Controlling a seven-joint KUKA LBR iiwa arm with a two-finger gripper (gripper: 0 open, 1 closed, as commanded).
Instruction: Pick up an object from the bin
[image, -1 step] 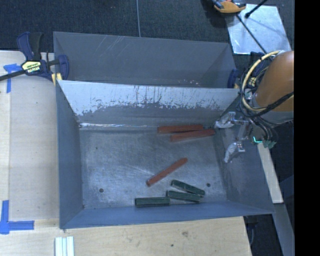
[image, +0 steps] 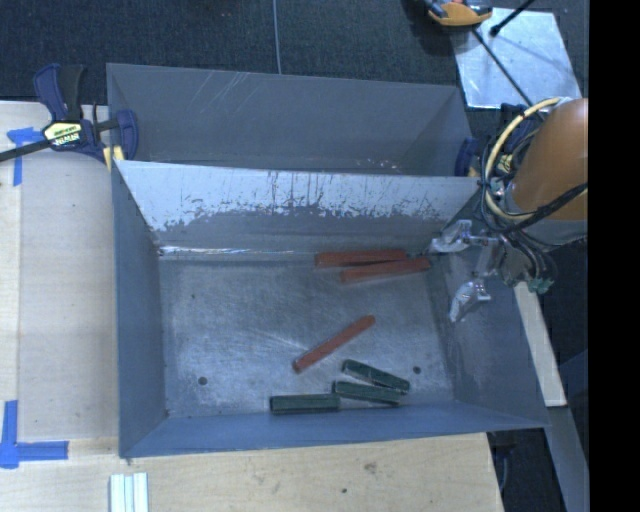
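You'll see the gripper (image: 460, 270) at the right side of the bin (image: 140, 300), over the sloped right wall. Jaws are apart w/ nothing btwn them. Nearest things are the two red-brown bars (image: 372, 264), side by side along the far edge of the floor; their right ends are just left of the gripper. A third red-brown bar (image: 335, 343) lies diagonal mid-floor. Three dark green bars (image: 368, 385) sit at the near edge, well apart from the gripper.
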